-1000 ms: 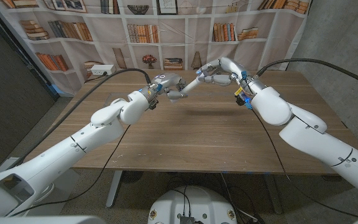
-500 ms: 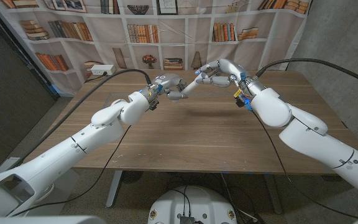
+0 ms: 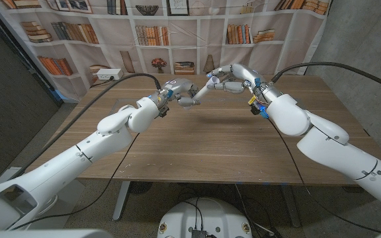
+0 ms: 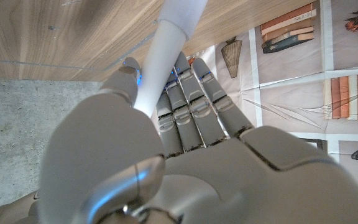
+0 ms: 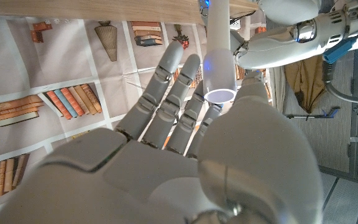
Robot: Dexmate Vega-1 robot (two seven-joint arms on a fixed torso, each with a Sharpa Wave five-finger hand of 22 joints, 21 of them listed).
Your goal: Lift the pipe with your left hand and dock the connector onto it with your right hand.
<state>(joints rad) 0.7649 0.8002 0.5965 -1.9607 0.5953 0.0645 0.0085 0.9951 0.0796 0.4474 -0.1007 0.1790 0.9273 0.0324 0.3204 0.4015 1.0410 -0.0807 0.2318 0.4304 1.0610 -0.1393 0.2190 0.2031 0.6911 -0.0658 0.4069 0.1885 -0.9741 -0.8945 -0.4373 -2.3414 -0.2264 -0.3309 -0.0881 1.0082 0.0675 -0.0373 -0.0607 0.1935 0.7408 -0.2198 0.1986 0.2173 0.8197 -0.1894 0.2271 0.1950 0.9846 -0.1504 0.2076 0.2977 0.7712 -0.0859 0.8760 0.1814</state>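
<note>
Above the table's far middle, my left hand (image 3: 180, 91) grips a thin white pipe (image 3: 202, 91) that slants up toward the right. In the left wrist view the pipe (image 4: 166, 56) runs between the thumb and the curled fingers of the left hand (image 4: 185, 143). My right hand (image 3: 233, 76) is open around a short white connector (image 3: 214, 80) at the pipe's upper end. The right wrist view shows the connector (image 5: 219, 78) as a wider sleeve between the opened thumb and fingers of my right hand (image 5: 185, 124), with the pipe (image 5: 217, 18) running out of it toward my left arm (image 5: 291, 31).
The wooden table (image 3: 210, 145) lies bare below both arms. A white box (image 3: 108, 75) sits beyond its far left corner. A printed bookshelf backdrop (image 3: 177, 33) hangs behind the table.
</note>
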